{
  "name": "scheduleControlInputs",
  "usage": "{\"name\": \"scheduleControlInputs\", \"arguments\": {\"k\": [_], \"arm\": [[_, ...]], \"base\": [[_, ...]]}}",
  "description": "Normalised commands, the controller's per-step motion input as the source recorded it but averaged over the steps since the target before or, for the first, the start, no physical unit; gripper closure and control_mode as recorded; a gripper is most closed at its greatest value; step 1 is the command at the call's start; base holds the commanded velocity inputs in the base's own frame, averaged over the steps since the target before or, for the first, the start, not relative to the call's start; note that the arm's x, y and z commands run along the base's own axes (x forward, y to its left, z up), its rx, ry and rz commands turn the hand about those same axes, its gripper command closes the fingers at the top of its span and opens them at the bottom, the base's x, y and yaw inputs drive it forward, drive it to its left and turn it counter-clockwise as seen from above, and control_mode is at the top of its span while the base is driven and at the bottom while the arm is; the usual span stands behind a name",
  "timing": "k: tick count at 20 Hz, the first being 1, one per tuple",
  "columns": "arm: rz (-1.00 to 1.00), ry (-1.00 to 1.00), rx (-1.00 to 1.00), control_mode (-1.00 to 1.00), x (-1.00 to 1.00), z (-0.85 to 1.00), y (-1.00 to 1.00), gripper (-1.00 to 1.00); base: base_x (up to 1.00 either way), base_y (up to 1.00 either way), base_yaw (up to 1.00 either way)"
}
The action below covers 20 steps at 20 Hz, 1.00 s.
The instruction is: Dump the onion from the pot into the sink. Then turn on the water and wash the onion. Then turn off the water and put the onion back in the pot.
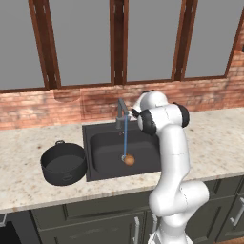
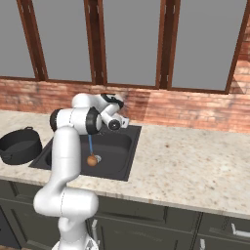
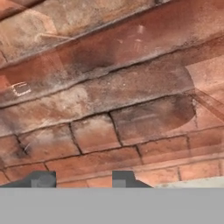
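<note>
While a thin blue stream of water (image 1: 125,138) falls from the grey faucet (image 1: 121,113) at the centre of the left base view, the small, round orange-brown onion (image 1: 129,160) sits on the floor of the matte black rectangular sink (image 1: 102,147), right where the stream lands, beside the silver drain. In the right base view the onion (image 2: 92,160) lies at centre left of the frame, in the sink (image 2: 119,156) and just right of the white arm's upright link.

The round, dark-grey pot (image 1: 63,163), lidless and with a small loop handle on its far rim, stands upright on the speckled beige stone worktop (image 1: 214,143) at the left of the frame, just beside the sink's left edge; its inside looks bare. In the right base view the pot (image 2: 19,145) shows at the left edge.

The tool (image 3: 81,179) is open and grips nothing; in the hand view its two dark tips stand at the bottom centre, pointed at rough, mottled red-brown brick wall (image 3: 113,87) with dark mortar lines. The smooth white arm bends above the back of the sink, near the faucet. Dark wood-framed windows (image 1: 81,38) fill the upper frame.
</note>
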Motion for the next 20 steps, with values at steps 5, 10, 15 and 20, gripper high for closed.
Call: {"name": "scheduleControlInputs", "arguments": {"k": [5,10,15,20], "arm": [[0.0,0.03,0.07,-1.0,-0.08,-0.01,-0.82,-1.0],[0.0,0.01,0.11,-1.0,-0.01,0.02,-0.67,-1.0],[0.0,0.0,0.15,-1.0,-0.02,0.25,-0.5,-1.0],[0.02,-0.08,0.16,-1.0,-0.11,0.66,-0.2,-1.0]], "base": [[0.0,0.0,0.0],[0.0,0.0,0.0],[0.0,0.0,0.0],[0.0,0.0,0.0]]}}
